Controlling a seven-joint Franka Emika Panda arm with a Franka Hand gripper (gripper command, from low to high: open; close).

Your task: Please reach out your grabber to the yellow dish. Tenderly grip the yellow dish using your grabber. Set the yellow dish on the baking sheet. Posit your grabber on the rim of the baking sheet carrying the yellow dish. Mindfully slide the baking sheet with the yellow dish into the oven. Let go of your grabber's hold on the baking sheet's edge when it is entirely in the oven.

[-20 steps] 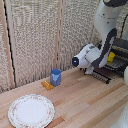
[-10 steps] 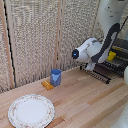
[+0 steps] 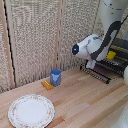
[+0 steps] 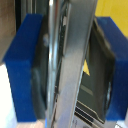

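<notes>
In the exterior view my grabber (image 3: pixel 91 64) is at the near rim of the dark ribbed baking sheet (image 3: pixel 102 72), at the exterior view's right. The yellow dish (image 3: pixel 111 55) sits on the sheet behind my arm, partly hidden. The oven (image 3: pixel 122 46) shows only as a dark box at the frame's edge. In the wrist view my grabber (image 4: pixel 70 70) has its blue pads (image 4: pixel 25 70) on either side of the sheet's metal rim (image 4: pixel 67 55), closed on it. A patch of the yellow dish (image 4: pixel 112 9) shows beyond the rim.
A blue cup (image 3: pixel 56 76) stands on the wooden table (image 3: pixel 85 100) near the reed wall, with a small orange piece (image 3: pixel 47 85) beside it. A large white floral-rimmed plate (image 3: pixel 31 111) lies at the front of the exterior view's left.
My wrist has lifted and turned a little while staying at the sheet's rim. The cup and plate have not moved.
</notes>
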